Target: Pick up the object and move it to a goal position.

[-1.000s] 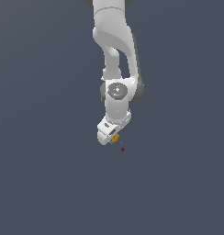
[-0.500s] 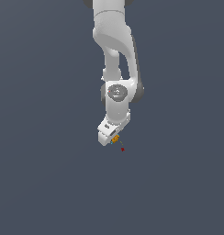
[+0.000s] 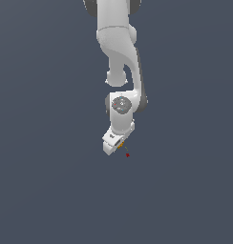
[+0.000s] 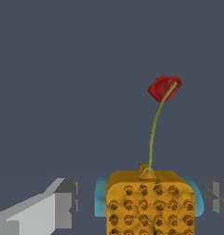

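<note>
Hanging from the top centre of the exterior view, one white arm (image 3: 119, 71) reaches down to mid-frame, where its gripper (image 3: 114, 141) tilts toward the lower left. At the gripper's tip sits one tiny orange block (image 3: 121, 144), and just below and to the right of it a single small red blob (image 3: 127, 154) shows, apart from the gripper. All around lies a plain dark grey-blue surface (image 3: 42, 190); no edge, wall or corner is visible, and wide bare ground stretches to every side of the frame.

From the wrist view, the block (image 4: 150, 204) fills the lower centre: an orange-yellow face covered with rows of dimples, teal showing on both flanks. A thin olive stem (image 4: 154, 133) rises from its upper edge to the red blob (image 4: 164, 87). Two grey fingers (image 4: 58, 206) stand one on each side of the block, with a dark gap visible between each finger and the teal flanks, so the jaws are parted wider than the block and not pressing it.
</note>
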Robot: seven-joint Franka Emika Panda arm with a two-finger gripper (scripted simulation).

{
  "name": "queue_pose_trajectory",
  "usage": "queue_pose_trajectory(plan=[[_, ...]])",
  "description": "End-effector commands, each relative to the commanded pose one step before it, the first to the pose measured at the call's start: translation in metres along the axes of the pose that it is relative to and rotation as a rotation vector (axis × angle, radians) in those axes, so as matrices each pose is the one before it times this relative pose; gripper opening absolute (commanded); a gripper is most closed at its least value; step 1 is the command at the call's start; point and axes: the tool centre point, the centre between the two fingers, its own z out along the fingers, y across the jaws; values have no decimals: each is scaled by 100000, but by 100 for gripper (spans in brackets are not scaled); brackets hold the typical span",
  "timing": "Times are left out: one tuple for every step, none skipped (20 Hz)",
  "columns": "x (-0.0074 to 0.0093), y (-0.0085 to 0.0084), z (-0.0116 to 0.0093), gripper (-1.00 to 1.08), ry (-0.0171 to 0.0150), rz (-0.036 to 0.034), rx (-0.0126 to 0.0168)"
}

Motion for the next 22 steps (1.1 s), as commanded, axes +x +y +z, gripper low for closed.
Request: queue_pose_trajectory(plan=[[57, 68, 510, 100, 89, -47, -110], [14, 17, 71, 100, 0, 0, 0], [6, 7, 22, 100, 0, 0, 0], [0, 0, 0, -100, 0, 0, 0], [0, 0, 0, -100, 0, 0, 0], [0, 0, 0, -100, 0, 0, 0], [0, 0, 0, -100, 0, 0, 0], [0, 0, 0, -100, 0, 0, 0], [0, 0, 0, -100, 0, 0, 0], [0, 0, 0, -100, 0, 0, 0], [0, 0, 0, -100, 0, 0, 0], [0, 0, 0, -100, 0, 0, 0], [0, 0, 0, -100, 0, 0, 0], [-27, 61, -75, -100, 24, 73, -91], [-13, 1, -22, -100, 0, 0, 0], [-39, 4, -66, -100, 0, 0, 0], [-65, 7, -110, -100, 0, 0, 0], [-91, 10, -154, -100, 0, 0, 0], [-117, 13, -198, -100, 0, 0, 0], [-143, 16, -243, -100, 0, 0, 0], [-169, 19, -287, -100, 0, 0, 0], [-196, 22, -332, -100, 0, 0, 0]])
